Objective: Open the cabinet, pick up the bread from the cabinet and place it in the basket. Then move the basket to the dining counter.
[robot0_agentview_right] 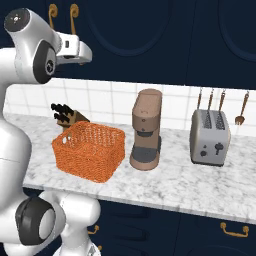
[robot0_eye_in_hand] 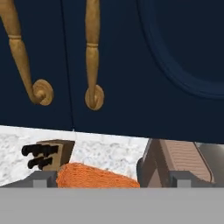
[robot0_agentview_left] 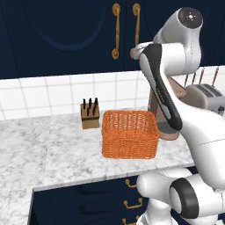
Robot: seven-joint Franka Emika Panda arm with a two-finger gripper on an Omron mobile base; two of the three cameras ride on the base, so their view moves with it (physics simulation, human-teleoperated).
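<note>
Your gripper (robot0_eye_in_hand: 112, 181) stands wide open, holding nothing, just before the closed dark navy arched-panel cabinet (robot0_eye_in_hand: 144, 65), near its long brass handles (robot0_eye_in_hand: 92, 57). Orange woven rectangular basket (robot0_agentview_left: 130, 133) sits below the cabinet.

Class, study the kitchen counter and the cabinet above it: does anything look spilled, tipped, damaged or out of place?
Nothing stands out. The basket, knife block, coffee machine and toaster all stand upright on the marble counter, and the cabinet doors are shut, handles hanging straight.
</note>
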